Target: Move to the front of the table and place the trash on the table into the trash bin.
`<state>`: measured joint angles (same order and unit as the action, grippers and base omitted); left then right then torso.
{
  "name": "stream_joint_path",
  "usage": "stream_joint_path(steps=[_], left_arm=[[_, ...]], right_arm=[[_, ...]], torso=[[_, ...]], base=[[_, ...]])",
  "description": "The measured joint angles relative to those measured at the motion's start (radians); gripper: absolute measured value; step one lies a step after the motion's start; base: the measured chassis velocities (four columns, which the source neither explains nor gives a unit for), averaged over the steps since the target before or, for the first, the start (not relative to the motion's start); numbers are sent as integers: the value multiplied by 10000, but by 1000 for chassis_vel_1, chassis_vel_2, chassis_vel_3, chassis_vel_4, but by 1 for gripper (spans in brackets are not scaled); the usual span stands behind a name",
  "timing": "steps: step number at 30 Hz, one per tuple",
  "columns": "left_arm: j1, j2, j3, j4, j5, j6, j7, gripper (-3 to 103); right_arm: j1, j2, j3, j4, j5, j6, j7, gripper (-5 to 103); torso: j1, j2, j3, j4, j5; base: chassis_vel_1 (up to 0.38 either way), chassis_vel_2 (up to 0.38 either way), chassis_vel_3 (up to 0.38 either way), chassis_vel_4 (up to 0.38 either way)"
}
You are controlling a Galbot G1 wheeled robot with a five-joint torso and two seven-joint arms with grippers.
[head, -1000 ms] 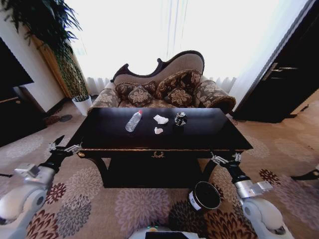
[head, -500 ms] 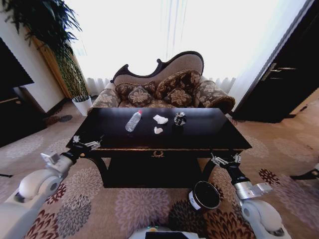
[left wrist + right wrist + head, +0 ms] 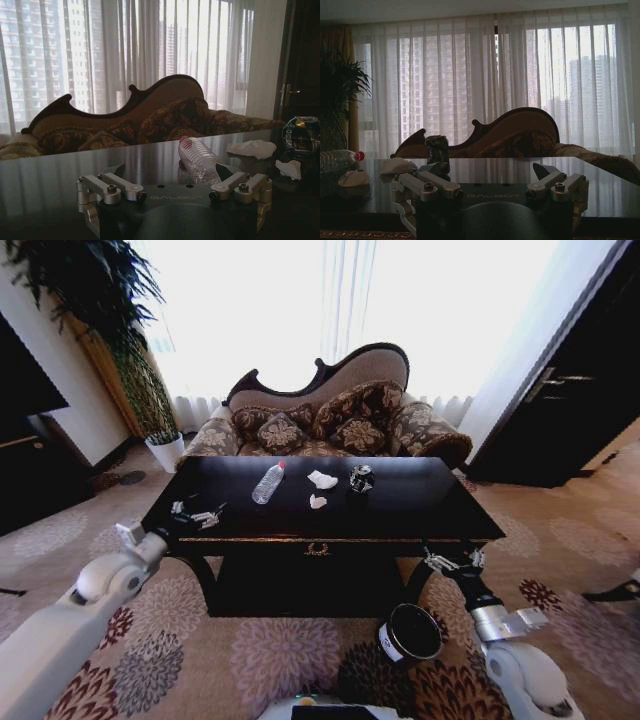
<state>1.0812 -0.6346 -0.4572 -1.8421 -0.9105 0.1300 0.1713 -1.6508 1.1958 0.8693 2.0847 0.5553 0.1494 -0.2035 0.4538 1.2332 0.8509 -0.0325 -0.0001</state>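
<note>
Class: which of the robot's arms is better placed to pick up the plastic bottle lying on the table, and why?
Probably the left. The left gripper is open over the table, facing the bottle; the right gripper sits lower, near the front right corner and farther off.

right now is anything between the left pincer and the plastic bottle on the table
Nothing visible. The open left pincer sits over the table near its front left corner, and only bare tabletop lies between it and the plastic bottle. The paper wads and can lie off to the bottle's right.

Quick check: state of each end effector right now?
Left end effector: open, empty, over the table's left front corner.
Right end effector: open, empty, below the table's front edge.
</note>
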Motion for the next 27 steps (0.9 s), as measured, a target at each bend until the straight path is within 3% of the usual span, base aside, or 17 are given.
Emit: stream_joint_path(steps=[11,27], left_arm=[[-2401,-646,2499,1641,263,74,58,99],[-4022,-1199,4105,2460,490,34,250,99]], right_arm=[[-37,-128,173,160,13,-146,77,100],[44,-263,155,198,56,-280,82,100]], torso=[[1,-1,0,1,-1],[1,-2,0,2,0]], base=[[0,0,0,0],[0,0,0,0]])
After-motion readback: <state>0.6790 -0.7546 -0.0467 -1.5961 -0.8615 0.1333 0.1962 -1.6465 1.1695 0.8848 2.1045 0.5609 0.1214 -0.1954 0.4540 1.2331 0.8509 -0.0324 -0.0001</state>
